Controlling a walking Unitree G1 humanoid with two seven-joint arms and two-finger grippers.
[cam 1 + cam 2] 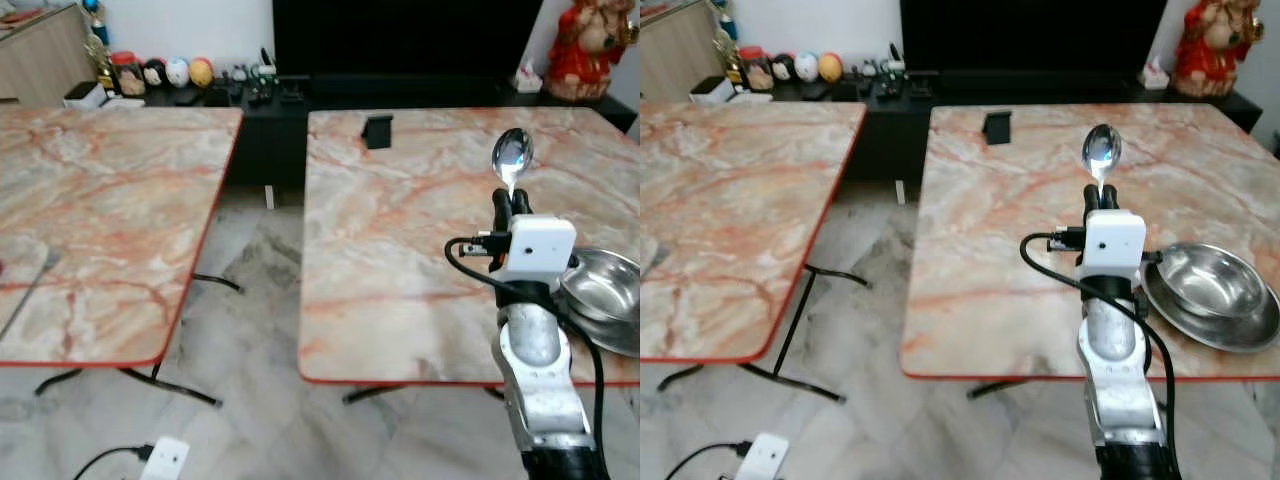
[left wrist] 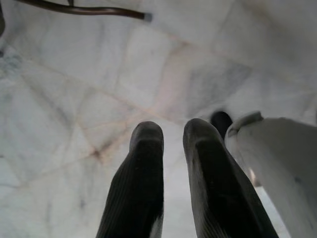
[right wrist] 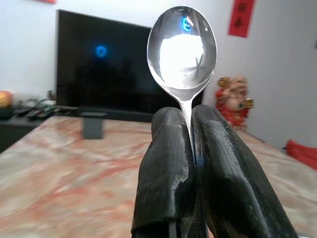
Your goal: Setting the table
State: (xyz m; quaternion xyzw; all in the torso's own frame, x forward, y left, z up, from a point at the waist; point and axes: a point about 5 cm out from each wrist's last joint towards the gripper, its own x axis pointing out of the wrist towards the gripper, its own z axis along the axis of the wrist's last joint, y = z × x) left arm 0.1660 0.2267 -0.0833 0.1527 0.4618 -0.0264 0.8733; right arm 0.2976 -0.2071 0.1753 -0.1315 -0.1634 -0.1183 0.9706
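My right gripper [image 1: 510, 198] is shut on a shiny metal spoon [image 1: 512, 156], held upright with its bowl up over the right marble table [image 1: 400, 250]. In the right wrist view the spoon [image 3: 182, 49] stands out from between the two black fingers [image 3: 166, 168]. A steel bowl [image 1: 1205, 280] resting on a steel plate [image 1: 1215, 325] sits at the table's near right, just right of my raised arm. My left gripper [image 2: 171, 136] hangs over the tiled floor, its fingers close together with nothing between them.
A second marble table [image 1: 100, 220] stands to the left, with a gap of tiled floor [image 1: 250, 300] between the two. A small black stand [image 1: 377, 131] sits at the far side of the right table. A TV cabinet with ornaments [image 1: 180, 75] lines the back wall.
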